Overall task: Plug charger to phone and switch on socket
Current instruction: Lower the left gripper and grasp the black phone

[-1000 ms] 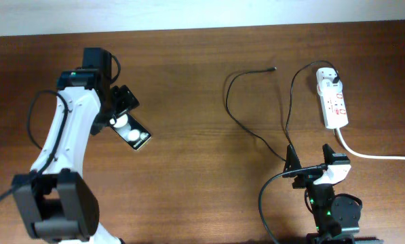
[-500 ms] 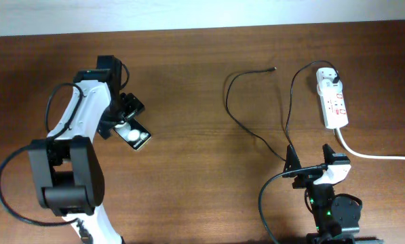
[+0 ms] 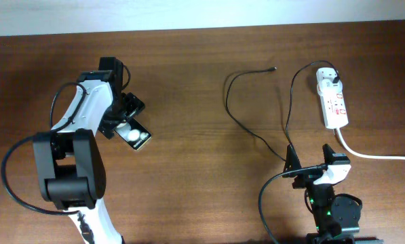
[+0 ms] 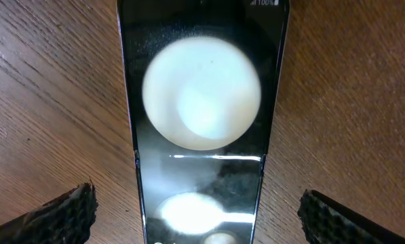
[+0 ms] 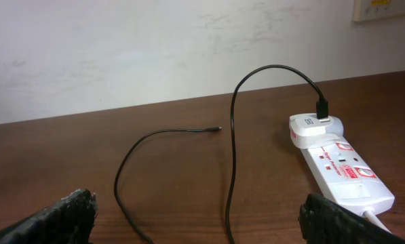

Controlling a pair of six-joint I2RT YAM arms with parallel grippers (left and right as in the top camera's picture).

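I had the left gripper [image 3: 123,116] spread wide over the phone [image 3: 138,137], the right gripper [image 3: 309,157] equally spread and empty.

On the table's left half, the phone lay flat and diagonal: black, glossy, two round white light spots on its screen, tiny white lettering at one end. My left arm bent down over it, fingers either side of the far end, not touching. Mid-table, the charger [image 3: 226,100] looped as a thin black cable, its connector tip [image 3: 274,68] loose on the wood, well apart from the phone. Its white plug head [image 3: 329,78] sat in the socket [image 3: 335,105], a white strip with red markings at the far right. My right arm sat low at the near edge, its wrist view looking toward the socket.
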